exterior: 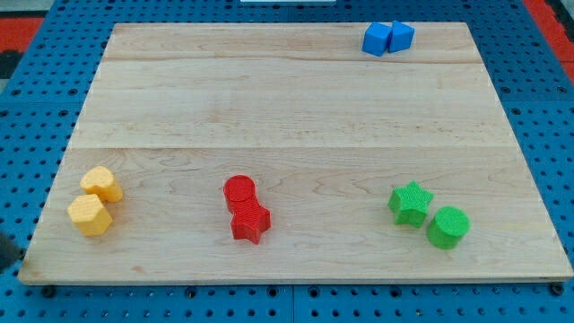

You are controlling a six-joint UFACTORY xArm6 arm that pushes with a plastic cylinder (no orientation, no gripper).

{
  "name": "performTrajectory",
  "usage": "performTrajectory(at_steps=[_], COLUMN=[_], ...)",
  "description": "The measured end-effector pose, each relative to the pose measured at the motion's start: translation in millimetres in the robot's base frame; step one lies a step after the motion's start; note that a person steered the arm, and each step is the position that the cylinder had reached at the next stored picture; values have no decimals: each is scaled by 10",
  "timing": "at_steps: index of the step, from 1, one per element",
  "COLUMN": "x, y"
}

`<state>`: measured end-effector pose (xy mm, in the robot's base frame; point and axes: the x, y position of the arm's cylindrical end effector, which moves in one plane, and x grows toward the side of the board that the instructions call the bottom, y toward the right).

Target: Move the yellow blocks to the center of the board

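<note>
- We see a pale wooden board (pixel 296 99) with visible grain, lying on a blue pegboard table (pixel 27 99).
- Eight ridged, plastic-looking blocks sit in four touching pairs: two yellow, two red, two green, two blue.
- The yellow blocks are at the view's bottom left: a yellow heart-like block (pixel 101 183) above a yellow hexagon block (pixel 90 215). The pair's long axis runs nearly top to bottom, leaning slightly right.
- A red cylinder (pixel 239 191) touches a red star (pixel 250 222) at bottom centre.
- A green star (pixel 411 203) touches a green cylinder (pixel 447 226) at bottom right.
- A blue block (pixel 377 39) and a blue cube (pixel 401 36) sit at the top right.
- My tip does not show, so we cannot place it.
</note>
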<state>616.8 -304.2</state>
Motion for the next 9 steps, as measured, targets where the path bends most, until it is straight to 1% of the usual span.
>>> performTrajectory(at_steps=[1,2,3,4,5,7,8,9], x=[-114,-509,-856,-979,-1071,-1576,-1587,-1959], y=[398,537,500,527,878,1832,2296,2549])
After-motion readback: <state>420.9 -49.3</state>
